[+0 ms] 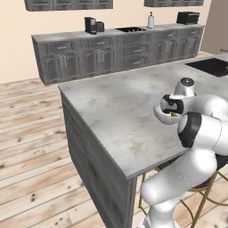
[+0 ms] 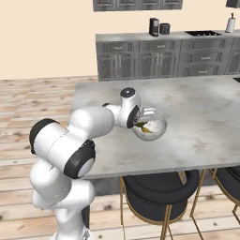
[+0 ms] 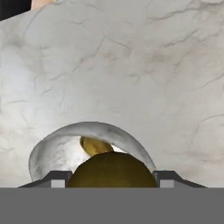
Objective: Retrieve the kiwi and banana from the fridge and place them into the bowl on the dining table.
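At the bottom centre of the hand view you have one gripper (image 3: 112,183), its two finger tips (image 3: 57,179) standing apart at either side of one rounded yellow-green kiwi (image 3: 112,169) that fills the space between them. You can tell from that view that the tips press on the kiwi and do not merely flank it.

Directly beyond the kiwi, still in the lower half of that view, sits one pale bowl (image 3: 65,135). Inside it, one yellow piece shows just above the kiwi: the banana (image 3: 94,146), lying against the bowl's inner wall.

In the right base view the bowl (image 2: 157,132) stands at centre frame on the dining table (image 2: 206,117), set back a little from its near edge, and the gripper (image 2: 139,123) is lowered into its left side. Yellow shows within the bowl, too small there to sort fruit from fruit. In the left base view the same bowl (image 1: 161,115) appears at right of centre, largely hidden behind the hand.

Under the table's near edge you can count two dark stools (image 2: 157,192) on gilt legs in the lower part of the right base view.

Farthest off, across the top of the left base view, runs one wall counter (image 1: 116,49). On it stand one dark coffee machine (image 1: 91,25), one white bottle (image 1: 151,20) and one black toaster (image 1: 187,18).
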### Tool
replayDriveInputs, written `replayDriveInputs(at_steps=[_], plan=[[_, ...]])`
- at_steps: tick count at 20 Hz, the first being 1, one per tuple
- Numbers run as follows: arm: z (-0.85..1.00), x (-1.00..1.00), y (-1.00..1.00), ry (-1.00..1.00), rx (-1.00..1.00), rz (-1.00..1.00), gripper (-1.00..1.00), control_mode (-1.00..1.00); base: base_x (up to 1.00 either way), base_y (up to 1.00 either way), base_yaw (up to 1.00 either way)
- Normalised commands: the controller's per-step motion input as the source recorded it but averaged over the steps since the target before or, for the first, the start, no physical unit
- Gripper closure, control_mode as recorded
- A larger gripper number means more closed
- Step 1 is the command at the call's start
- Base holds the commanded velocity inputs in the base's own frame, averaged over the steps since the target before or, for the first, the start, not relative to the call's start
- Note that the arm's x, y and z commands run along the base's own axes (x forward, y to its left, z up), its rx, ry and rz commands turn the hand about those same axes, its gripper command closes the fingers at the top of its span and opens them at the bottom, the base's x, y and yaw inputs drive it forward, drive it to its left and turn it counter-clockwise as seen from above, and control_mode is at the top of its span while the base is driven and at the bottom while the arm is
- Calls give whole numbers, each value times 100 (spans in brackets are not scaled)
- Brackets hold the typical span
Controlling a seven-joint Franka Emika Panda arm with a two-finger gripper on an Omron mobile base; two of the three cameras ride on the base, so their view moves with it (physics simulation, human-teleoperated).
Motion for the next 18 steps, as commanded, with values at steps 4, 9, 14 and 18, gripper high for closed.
replayDriveInputs(at_steps=[4,9,14,18], plan=[[-12,42,-3,0,2,1,100,-100,0,0,0],[-16,39,-11,0,2,1,100,-100,0,0,0],[-16,34,-17,0,3,2,100,-100,0,0,0],[-13,29,-9,0,1,2,100,-100,0,0,0]])
